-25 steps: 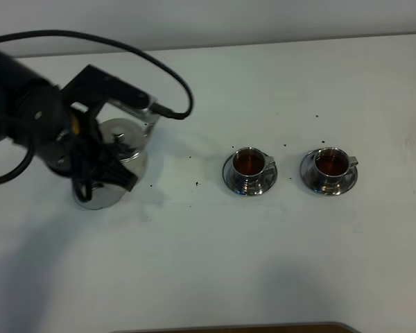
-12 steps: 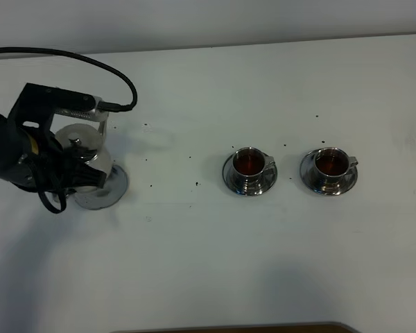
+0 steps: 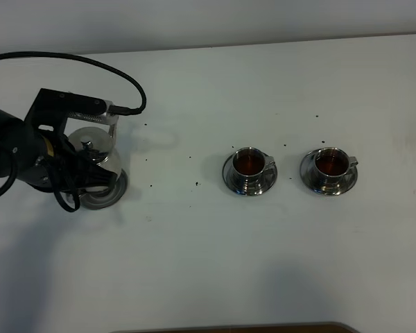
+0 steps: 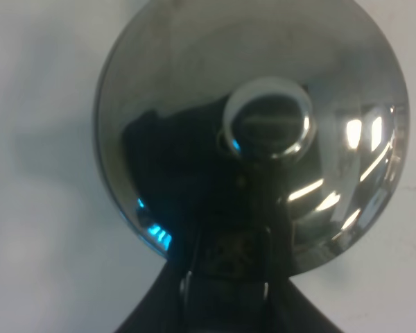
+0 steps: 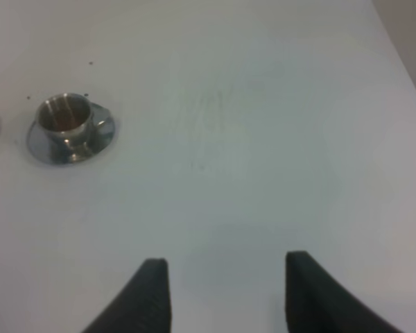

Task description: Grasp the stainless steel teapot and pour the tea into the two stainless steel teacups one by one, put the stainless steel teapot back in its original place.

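The stainless steel teapot (image 3: 91, 147) hangs upright at the far left, over the back part of the flat steel coaster (image 3: 109, 189); whether it touches the coaster is unclear. My left gripper (image 3: 80, 168) is shut on its handle. The left wrist view looks down on the teapot's domed lid (image 4: 194, 90), its knob (image 4: 267, 128) and my left gripper (image 4: 225, 281) on the handle. Two stainless steel teacups (image 3: 249, 164) (image 3: 330, 163) stand on saucers at centre right, both holding brown tea. My right gripper (image 5: 225, 291) hangs open and holds nothing, with one teacup (image 5: 66, 116) far from it.
A black cable (image 3: 121, 73) loops over the left arm. Small dark specks (image 3: 196, 184) dot the white table between the teapot and the cups. A brown edge (image 3: 229, 327) shows at the front. The table's edge (image 5: 409, 48) shows in the right wrist view.
The left arm swung left with the teapot, then edged back right over the coaster. The cups and the right gripper have not moved.
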Controlling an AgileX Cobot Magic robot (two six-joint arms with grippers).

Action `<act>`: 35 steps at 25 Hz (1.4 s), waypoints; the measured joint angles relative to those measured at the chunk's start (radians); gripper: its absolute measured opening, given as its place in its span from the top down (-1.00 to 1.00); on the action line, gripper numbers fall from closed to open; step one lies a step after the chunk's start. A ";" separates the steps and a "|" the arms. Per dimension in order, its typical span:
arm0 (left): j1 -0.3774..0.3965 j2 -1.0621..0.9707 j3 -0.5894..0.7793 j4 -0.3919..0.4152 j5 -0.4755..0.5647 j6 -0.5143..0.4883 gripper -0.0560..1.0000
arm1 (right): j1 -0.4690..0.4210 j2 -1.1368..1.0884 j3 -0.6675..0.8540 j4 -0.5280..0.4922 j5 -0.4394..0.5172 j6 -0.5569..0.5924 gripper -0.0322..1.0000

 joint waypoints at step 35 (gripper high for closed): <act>0.023 0.026 0.068 -0.025 -0.081 -0.004 0.37 | 0.000 0.000 0.000 0.000 0.000 0.000 0.19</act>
